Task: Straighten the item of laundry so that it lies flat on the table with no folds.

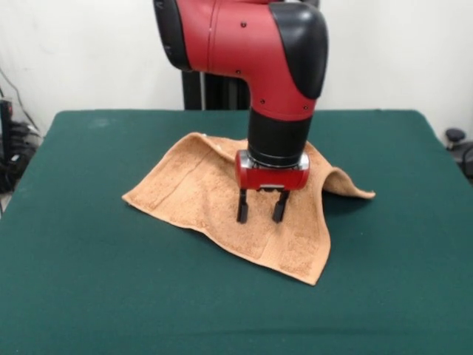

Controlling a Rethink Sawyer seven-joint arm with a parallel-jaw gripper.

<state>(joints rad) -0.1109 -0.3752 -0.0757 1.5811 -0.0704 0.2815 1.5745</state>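
Note:
The orange-tan terry towel (pixel 199 192) lies on the dark green table (pixel 81 296), near its middle. Most of it is spread flat, with a woven band near the front right edge. Its far right part rises in a hump and folds down to a corner at the right (pixel 355 191). My gripper (pixel 261 215) hangs straight down over the middle of the towel, its two black fingers (pixel 242 208) apart and empty, the tips just above or touching the cloth. The arm hides the towel's far middle part. No label shows.
The pedestal's black column (pixel 211 90) stands at the table's far edge. Cables and dark equipment (pixel 11 148) sit off the table at the left, and a black object (pixel 458 144) at the right.

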